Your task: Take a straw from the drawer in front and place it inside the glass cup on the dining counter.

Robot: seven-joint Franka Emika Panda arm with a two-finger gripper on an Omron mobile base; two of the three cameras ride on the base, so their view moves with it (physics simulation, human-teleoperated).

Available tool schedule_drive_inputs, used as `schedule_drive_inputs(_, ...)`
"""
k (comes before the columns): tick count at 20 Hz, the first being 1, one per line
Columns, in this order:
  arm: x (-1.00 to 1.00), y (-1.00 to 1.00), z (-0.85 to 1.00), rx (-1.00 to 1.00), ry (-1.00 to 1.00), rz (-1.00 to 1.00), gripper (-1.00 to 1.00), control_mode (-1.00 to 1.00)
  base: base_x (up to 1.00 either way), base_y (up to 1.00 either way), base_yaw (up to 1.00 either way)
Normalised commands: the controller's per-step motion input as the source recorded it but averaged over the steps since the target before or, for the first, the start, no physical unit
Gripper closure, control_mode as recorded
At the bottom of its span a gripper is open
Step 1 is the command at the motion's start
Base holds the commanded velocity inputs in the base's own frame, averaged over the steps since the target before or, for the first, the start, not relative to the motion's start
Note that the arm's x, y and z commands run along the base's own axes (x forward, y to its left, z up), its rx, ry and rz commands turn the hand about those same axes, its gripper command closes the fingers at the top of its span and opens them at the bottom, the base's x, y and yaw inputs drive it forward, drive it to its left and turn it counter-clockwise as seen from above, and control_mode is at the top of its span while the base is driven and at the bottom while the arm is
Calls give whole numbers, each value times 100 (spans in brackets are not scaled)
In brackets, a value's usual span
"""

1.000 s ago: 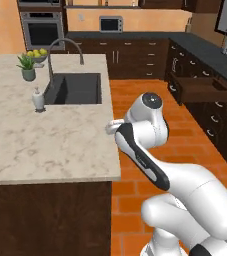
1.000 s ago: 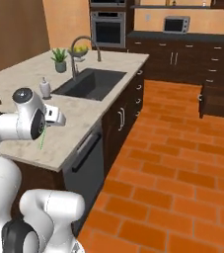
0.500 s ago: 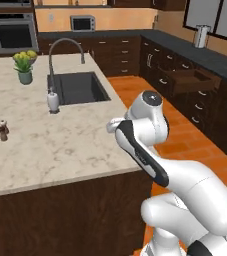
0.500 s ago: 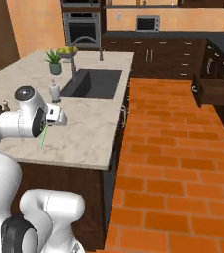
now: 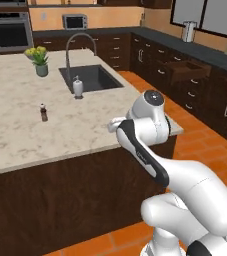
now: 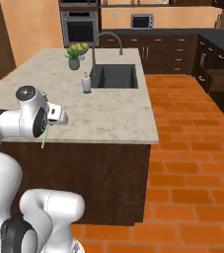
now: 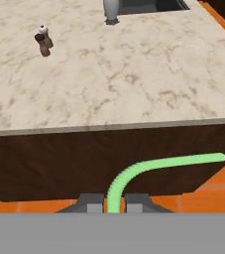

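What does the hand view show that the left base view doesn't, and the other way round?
Hand view: the green straw pinched in the shut tool, its bent end lying across the counter's dark side. Left base view: the faucet, the potted plant, the oven and the open drawer. Both: the marbled counter, the small shaker and the soap bottle.

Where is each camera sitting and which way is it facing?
Left base view: behind the arm, to its left, facing the counter and sink; arm lower right.
Right base view: behind, to its right, same counter; arm lower left, straw hanging.
Hand view: on the hand, shut on the straw, facing the counter's edge.
All share the soap bottle.
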Motion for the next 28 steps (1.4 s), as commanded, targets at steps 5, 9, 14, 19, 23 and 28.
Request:
schedule_drive_inputs(5, 0, 0, 0, 0, 0, 0, 100, 100, -28, 100, -23)
schedule_drive_inputs(9, 0, 0, 0, 0, 0, 0, 100, 100, -14, 100, -22)
schedule_drive_inputs(14, 0, 0, 0, 0, 0, 0, 100, 100, -19, 100, -27)
schedule_drive_inputs(19, 0, 0, 0, 0, 0, 0, 100, 100, -14, 100, -30)
schedule_drive_inputs(23, 0, 0, 0, 0, 0, 0, 100, 100, 71, 96, -7)
schedule_drive_inputs(28, 0, 0, 0, 0, 0, 0, 100, 100, 76, 88, 0)
